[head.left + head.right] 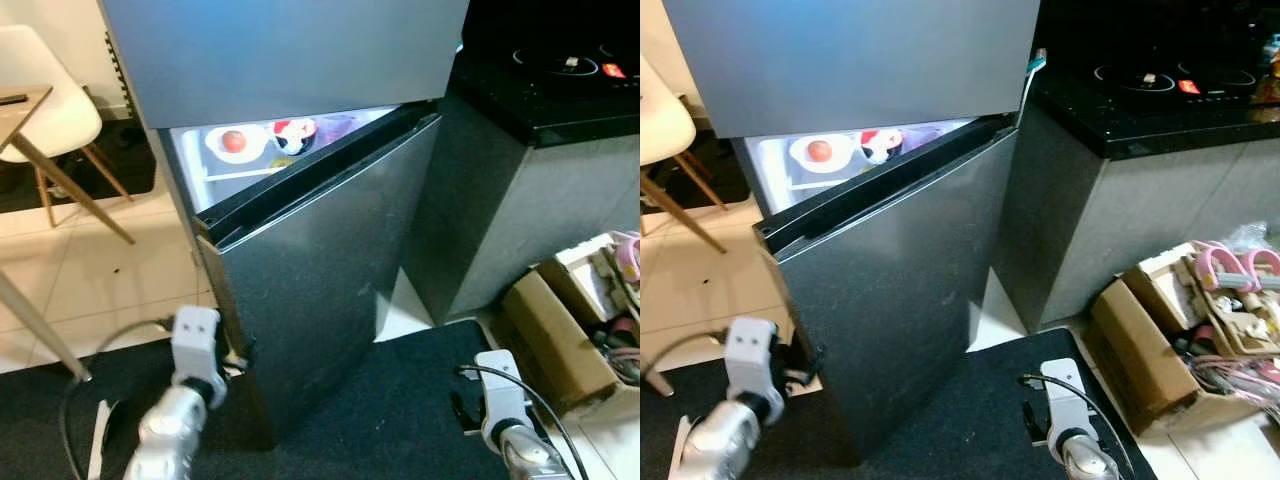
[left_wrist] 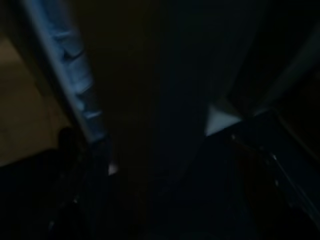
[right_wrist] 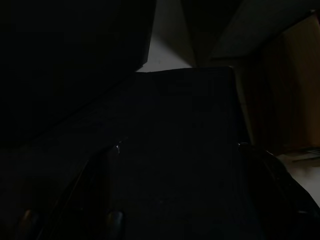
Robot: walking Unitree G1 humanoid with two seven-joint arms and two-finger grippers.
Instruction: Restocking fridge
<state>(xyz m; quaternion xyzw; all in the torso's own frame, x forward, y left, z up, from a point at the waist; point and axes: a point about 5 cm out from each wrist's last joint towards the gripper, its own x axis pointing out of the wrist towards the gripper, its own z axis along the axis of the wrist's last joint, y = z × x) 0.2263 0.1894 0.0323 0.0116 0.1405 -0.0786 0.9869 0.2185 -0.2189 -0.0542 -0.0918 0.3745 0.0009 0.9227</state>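
Observation:
The grey fridge (image 1: 300, 60) stands straight ahead with its upper door shut. Its lower door (image 1: 320, 290) is ajar, swung out toward me at its left edge. Through the gap I see a lit shelf with a white plate (image 1: 215, 145) holding a red round fruit (image 1: 233, 141), and a red and white item (image 1: 295, 131) beside it. My left gripper (image 1: 238, 354) is low at the free edge of the lower door, open, fingers (image 2: 72, 165) faint in the dark left wrist view. My right gripper (image 3: 180, 195) hangs open over the black mat, holding nothing.
A black mat (image 1: 400, 410) covers the floor before the fridge. A dark counter with a cooktop (image 1: 560, 80) stands to the right, with an open cardboard box (image 1: 555, 335) of clutter at its foot. A white chair (image 1: 45, 110) and wooden table legs (image 1: 40, 330) stand left.

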